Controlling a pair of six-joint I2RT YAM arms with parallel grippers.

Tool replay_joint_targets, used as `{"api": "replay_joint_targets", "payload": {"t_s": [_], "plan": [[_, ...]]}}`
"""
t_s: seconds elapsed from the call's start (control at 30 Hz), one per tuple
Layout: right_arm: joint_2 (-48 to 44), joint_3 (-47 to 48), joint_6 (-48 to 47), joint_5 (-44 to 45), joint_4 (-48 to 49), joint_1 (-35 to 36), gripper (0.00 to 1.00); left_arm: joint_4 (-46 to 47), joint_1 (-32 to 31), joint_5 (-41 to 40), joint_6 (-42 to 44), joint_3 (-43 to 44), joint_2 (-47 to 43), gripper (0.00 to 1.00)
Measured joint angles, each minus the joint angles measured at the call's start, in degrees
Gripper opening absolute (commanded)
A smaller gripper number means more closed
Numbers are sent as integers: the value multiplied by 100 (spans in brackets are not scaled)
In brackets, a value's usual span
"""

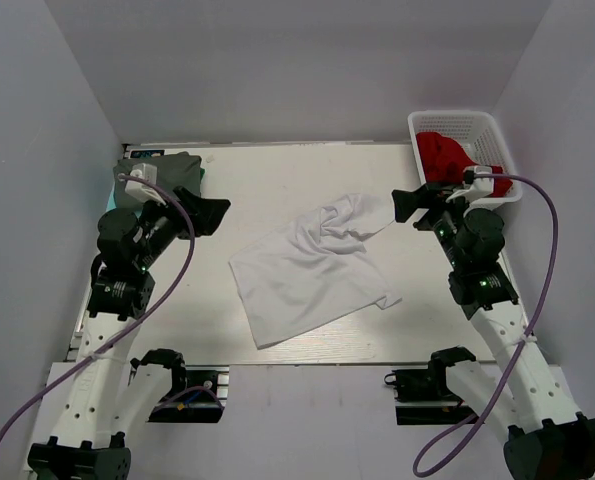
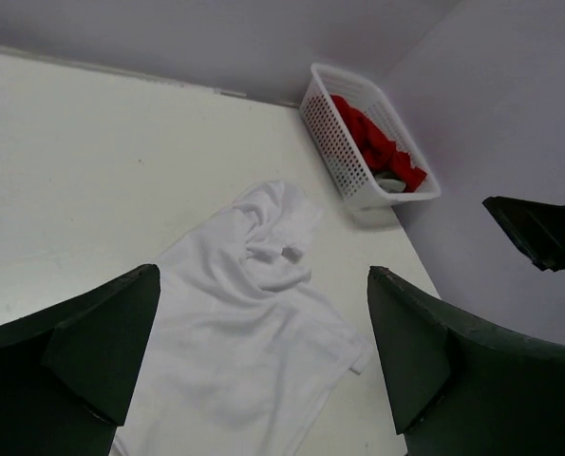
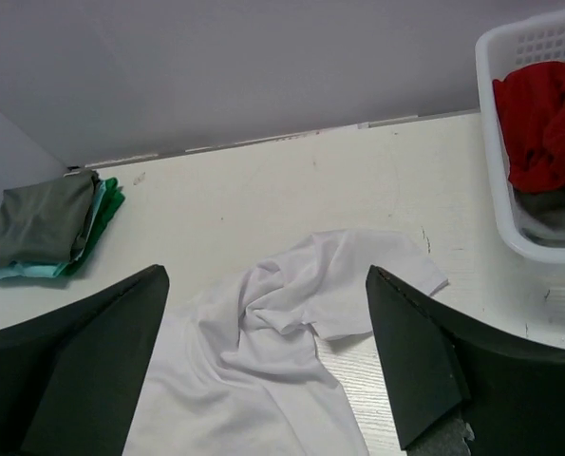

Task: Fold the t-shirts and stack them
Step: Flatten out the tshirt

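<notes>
A white t-shirt (image 1: pixel 312 268) lies crumpled and partly spread in the middle of the table; it also shows in the left wrist view (image 2: pixel 244 323) and the right wrist view (image 3: pixel 291 332). A folded dark grey t-shirt (image 1: pixel 172 170) lies on a folded teal one (image 3: pixel 26 273) at the far left corner. My left gripper (image 1: pixel 212 215) is open and empty, above the table just left of the white shirt. My right gripper (image 1: pixel 409 205) is open and empty, above the shirt's bunched far right end. In both wrist views the jaws stand wide apart with the shirt below them.
A white mesh basket (image 1: pixel 455 117) stands at the far right corner with a red cloth (image 1: pixel 442 155) and something grey (image 3: pixel 553 218) in it. A green edge (image 3: pixel 109 201) shows in the folded stack. Grey walls enclose the table on three sides.
</notes>
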Motion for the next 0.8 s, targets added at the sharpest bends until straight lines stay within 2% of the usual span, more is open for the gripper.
{"api": "replay_joint_targets", "payload": {"t_s": [0.17,0.3,0.43,0.57,0.8], "plan": [[-4,2,199,96,-160,0,90,-455,-22,162,31,-13,173,100],[184,2,297,70,-380,0,90,-479,-42,767,46,-251,564,100],[470,-2,367,31,-710,0,90,-393,-61,1408,33,-925,1082,100],[660,-105,511,179,-1021,0,90,-234,-155,1810,-140,-1703,1145,100],[920,-330,643,492,-1484,0,90,-11,-903,2037,-326,-2031,1178,100]]}}
